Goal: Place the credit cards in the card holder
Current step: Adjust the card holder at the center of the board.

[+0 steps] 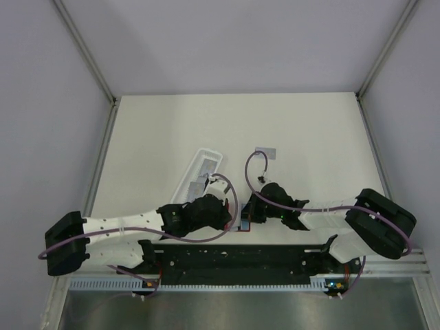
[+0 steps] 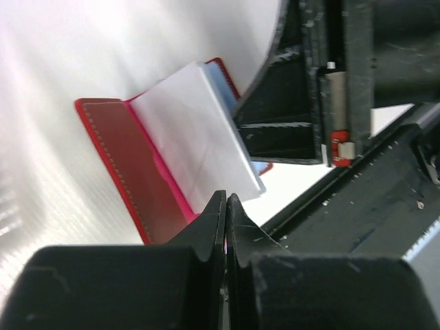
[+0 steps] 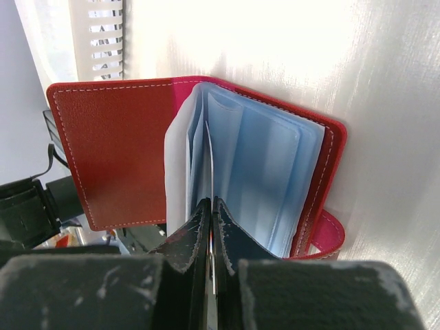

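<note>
The card holder (image 1: 243, 224), a red wallet, lies open at the table's near edge between both arms. Its red cover (image 2: 130, 165) lies flat and its pale pocket leaves (image 3: 261, 172) stand fanned. My left gripper (image 2: 226, 198) is shut at the wallet's near edge, with a sliver of pink lining between its fingers. My right gripper (image 3: 212, 201) is shut on a thin credit card (image 3: 213, 168), seen edge-on and standing among the pocket leaves. Another grey credit card (image 1: 266, 151) lies on the table farther back. More cards (image 1: 200, 184) rest in the white tray.
A long white tray (image 1: 214, 152) lies slanted behind the left arm. The black base rail (image 1: 234, 258) and a white slotted strip (image 1: 206, 282) run along the near edge. Grey walls and metal frame posts (image 1: 103, 148) close in the white table.
</note>
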{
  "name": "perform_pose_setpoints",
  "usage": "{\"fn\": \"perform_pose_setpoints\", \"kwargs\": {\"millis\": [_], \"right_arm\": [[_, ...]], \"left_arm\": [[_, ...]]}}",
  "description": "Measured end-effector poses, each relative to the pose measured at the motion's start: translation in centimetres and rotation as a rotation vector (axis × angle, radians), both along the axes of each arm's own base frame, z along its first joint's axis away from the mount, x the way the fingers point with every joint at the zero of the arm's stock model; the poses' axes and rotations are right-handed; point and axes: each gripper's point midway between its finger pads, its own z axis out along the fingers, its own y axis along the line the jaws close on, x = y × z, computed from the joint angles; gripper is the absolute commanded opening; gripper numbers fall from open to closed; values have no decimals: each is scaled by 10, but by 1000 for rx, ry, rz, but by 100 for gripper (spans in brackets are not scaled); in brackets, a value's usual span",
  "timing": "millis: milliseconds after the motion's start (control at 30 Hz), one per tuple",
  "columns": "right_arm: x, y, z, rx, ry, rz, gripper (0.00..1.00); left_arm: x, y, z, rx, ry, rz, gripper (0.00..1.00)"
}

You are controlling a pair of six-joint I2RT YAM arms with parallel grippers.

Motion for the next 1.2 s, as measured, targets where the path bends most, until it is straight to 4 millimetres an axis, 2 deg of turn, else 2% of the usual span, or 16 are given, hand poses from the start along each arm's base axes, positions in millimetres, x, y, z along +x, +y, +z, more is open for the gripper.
{"fn": "perform_pose_setpoints", "kwargs": {"millis": [167, 400, 567, 667, 933, 1200], "right_arm": [[2, 1, 1, 5, -6, -6, 0], [5, 5, 4, 29, -15, -18, 0], [6, 9, 9, 65, -32, -6, 0], [6, 12, 12, 86, -40, 4, 0], [8, 21, 27, 151, -76, 24, 0], [6, 22, 29, 166, -79, 37, 0]], "left_arm": [[-10, -13, 8, -47, 8, -87, 0], [-20, -22, -4, -22, 30, -168, 0], [-26, -26, -3, -28, 32, -198, 0], [-28, -26, 1, -40, 26, -203, 0], [-25, -25, 34, -130, -29, -192, 0], [-19, -15, 30, -91, -41, -147, 0]]}}
